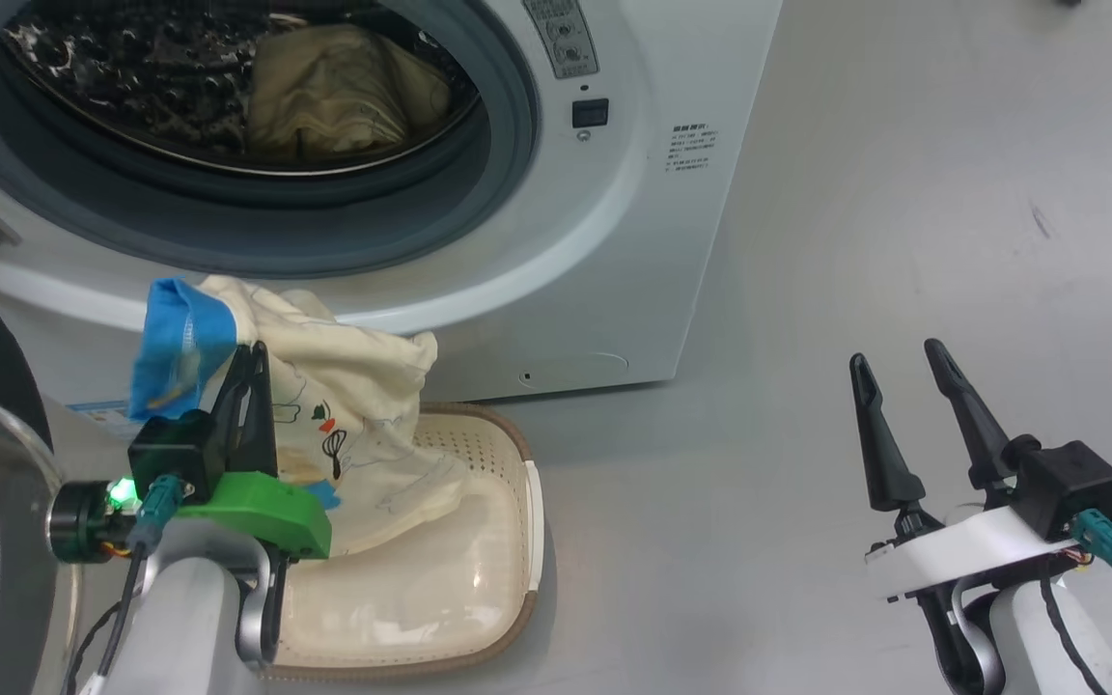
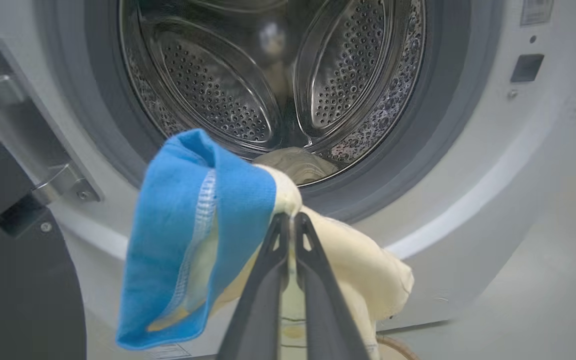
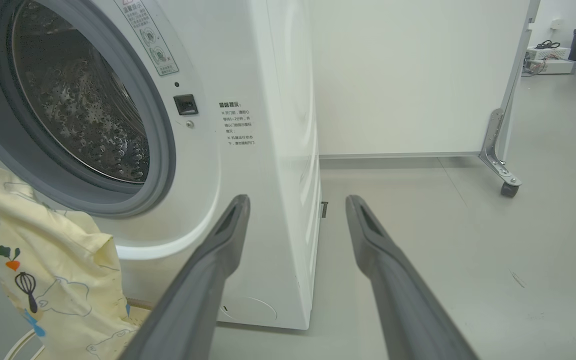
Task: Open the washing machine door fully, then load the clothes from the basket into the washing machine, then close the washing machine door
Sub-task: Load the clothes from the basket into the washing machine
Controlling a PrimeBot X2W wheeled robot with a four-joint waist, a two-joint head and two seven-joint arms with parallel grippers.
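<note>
**Loading step in hand.** The left claw (image 2: 290,219) is clamping shut on a cream garment (image 1: 353,405) with a blue edge, which is hanging around and below its tips, over the basket (image 1: 517,454). The washing machine (image 1: 614,241) is standing open ahead of and above the claw, with another garment (image 1: 344,92) lying inside. The right claw (image 1: 897,354) is idling well apart, fingers spread and empty. The next move is calling for carrying the bundle forward past the grey ring (image 1: 508,145) before releasing.

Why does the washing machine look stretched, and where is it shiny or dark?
Right wrist view: the wide-angle lens stretches the washing machine sideways. Left wrist view: a blurry glare spot shines on the steel drum. Head view: the drum's inside sits in shadow.
</note>
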